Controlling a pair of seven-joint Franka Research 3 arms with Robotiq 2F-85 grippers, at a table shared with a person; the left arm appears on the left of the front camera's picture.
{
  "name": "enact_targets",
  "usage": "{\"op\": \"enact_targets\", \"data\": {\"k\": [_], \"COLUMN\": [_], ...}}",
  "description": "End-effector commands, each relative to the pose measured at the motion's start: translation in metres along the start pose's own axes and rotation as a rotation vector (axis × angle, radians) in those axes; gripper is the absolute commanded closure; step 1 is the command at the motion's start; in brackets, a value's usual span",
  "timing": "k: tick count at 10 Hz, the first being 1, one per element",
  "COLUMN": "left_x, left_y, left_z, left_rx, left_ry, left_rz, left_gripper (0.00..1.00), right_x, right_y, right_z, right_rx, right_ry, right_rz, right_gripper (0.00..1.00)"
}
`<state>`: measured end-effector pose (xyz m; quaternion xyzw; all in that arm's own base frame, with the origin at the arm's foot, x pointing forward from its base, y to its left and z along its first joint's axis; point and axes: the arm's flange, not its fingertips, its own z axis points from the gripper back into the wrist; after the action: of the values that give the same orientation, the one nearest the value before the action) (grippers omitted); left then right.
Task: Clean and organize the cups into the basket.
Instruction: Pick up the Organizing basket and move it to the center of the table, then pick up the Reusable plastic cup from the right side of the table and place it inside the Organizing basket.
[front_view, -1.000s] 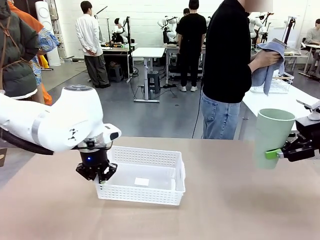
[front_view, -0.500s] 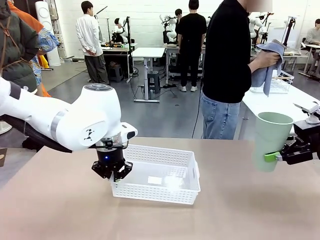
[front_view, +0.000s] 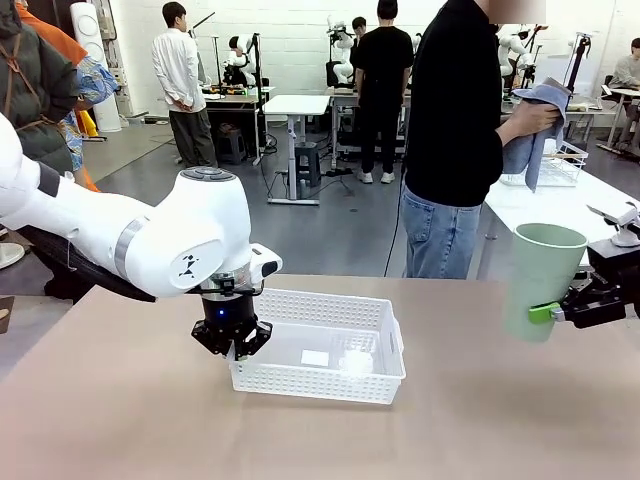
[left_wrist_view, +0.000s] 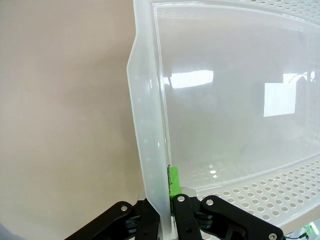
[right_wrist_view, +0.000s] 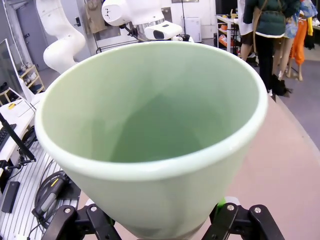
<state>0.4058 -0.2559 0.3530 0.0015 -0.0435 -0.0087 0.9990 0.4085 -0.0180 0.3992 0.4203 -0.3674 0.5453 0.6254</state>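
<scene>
- The basket (front_view: 318, 384), white and perforated, was shown on the table (front_view: 470, 430) near its middle, with no cup inside it.
- The short wall at the basket's 9 o'clock end was pinched between the closed fingers of the left gripper (front_view: 232, 346). One green pad (left_wrist_view: 173, 181) was pressed against the wall's inner face.
- The basket was judged light, thin-walled and somewhat flexible. A hold on one wall alone could be expected to let it twist or tip, so sliding it was judged safer than lifting it.
- The mint-green cup (front_view: 541, 283) was held upright, mouth up, clear of the table at the basket's 3 o'clock and well apart from it. The right gripper (front_view: 556, 311) was clasped around its lower part.
- The cup was judged stiff, light and smooth-walled. Its upward-widening taper was judged likely to wedge it in the fingers rather than let it slip down. A hold on the narrow lower part was therefore judged sound.
</scene>
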Motion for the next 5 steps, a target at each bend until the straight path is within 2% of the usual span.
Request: {"op": "enact_targets", "data": {"k": [1, 3, 5], "left_x": [-0.007, -0.007, -0.007], "left_y": [0.000, 0.000, 0.000], "left_z": [0.003, 0.003, 0.003], "left_rx": [0.005, 0.005, 0.005], "left_ry": [-0.009, -0.009, -0.009], "left_rz": [-0.003, -0.003, -0.003], "left_gripper": [1.00, 1.00, 1.00], "right_x": [0.030, 0.098, 0.165], "right_y": [-0.001, -0.008, -0.011], "right_z": [-0.015, -0.051, -0.104], "right_rx": [0.001, 0.014, -0.008], "right_ry": [0.117, 0.295, 0.551], "right_rz": [0.024, 0.013, -0.034], "right_gripper": [0.19, 0.19, 0.19]}}
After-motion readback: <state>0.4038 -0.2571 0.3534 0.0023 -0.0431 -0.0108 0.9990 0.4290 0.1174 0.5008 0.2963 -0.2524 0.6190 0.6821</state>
